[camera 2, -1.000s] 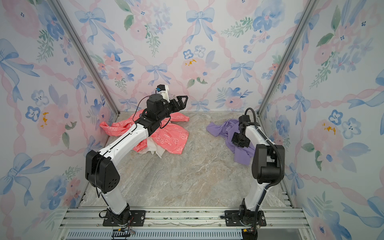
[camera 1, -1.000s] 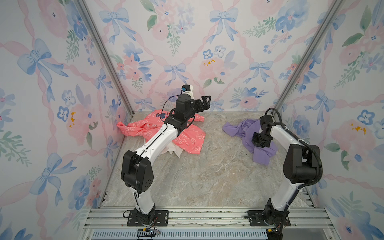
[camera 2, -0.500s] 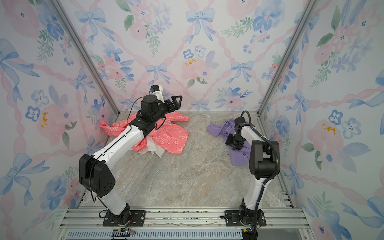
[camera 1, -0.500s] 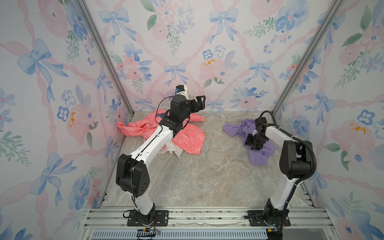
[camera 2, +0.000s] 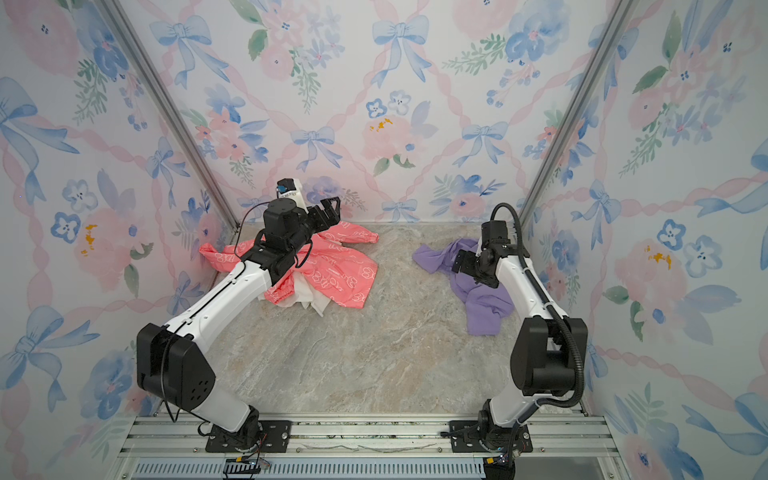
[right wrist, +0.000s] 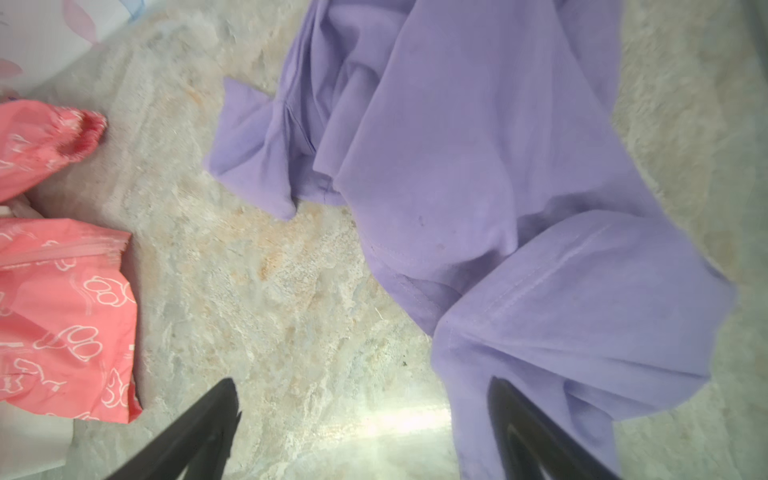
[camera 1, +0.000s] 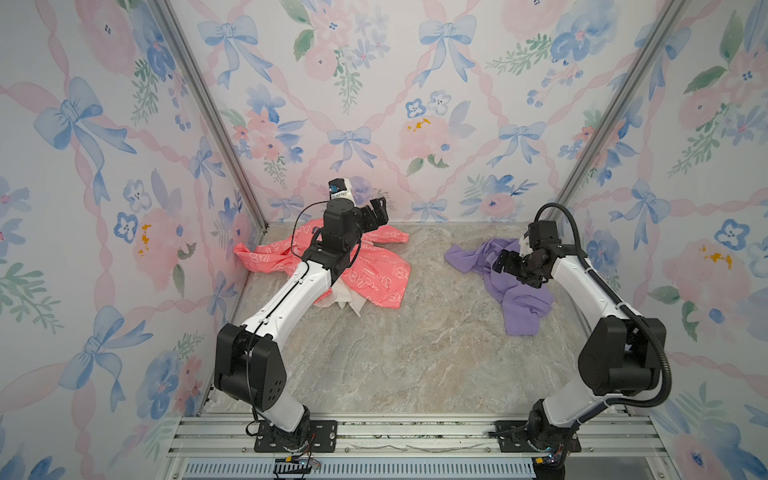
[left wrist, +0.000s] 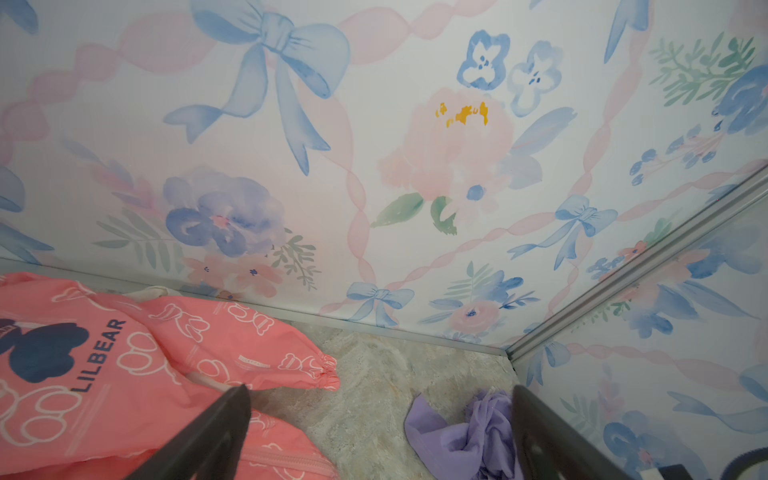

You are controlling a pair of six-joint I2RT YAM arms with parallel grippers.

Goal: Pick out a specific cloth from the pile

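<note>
right gripper (right wrist: 362, 380) agape, empty | cloth (right wrist: 478, 166) plain lavender, crumpled

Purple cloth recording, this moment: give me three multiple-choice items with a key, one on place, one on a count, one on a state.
1. Where is the plain lavender-purple soft cloth relative to the coral-pink printed jacket?
A. Underneath it
B. Apart from it, on the marble-look tabletop, on the right arm's side
C. Spread on top of it

2. How many fabric pieces show in both top views?
A. One
B. Five
C. Three

3. How do the jaws of the right gripper stand?
A. Open, clamping nothing
B. Shut on the jacket
C. Shut on the purple cloth

Key: 1 B, since bare tabletop separates the two. 2 C, since there is the purple cloth, the jacket and a plain white cloth peeking from under the jacket. 3 A, since the right wrist view shows them spread wide above the tabletop and the cloth.
</note>
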